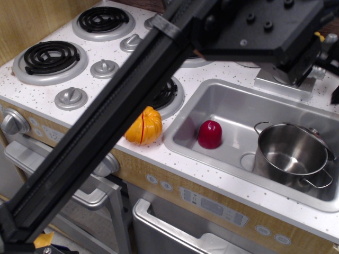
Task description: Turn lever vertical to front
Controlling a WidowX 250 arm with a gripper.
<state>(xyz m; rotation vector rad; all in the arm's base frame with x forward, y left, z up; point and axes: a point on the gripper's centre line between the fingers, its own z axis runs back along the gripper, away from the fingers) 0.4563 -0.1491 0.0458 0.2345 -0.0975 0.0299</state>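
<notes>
My end effector (296, 63) sits at the upper right of the frame, over the faucet post, and I cannot tell whether it is open or closed. The lever (319, 72) is mostly hidden beneath it (only a silver stub shows), above the grey base plate (275, 85). Lower right, a steel pot (290, 154) stands in the sink (233, 106).

text: none legible | panel (214, 207) markings blurred (too small to read)
</notes>
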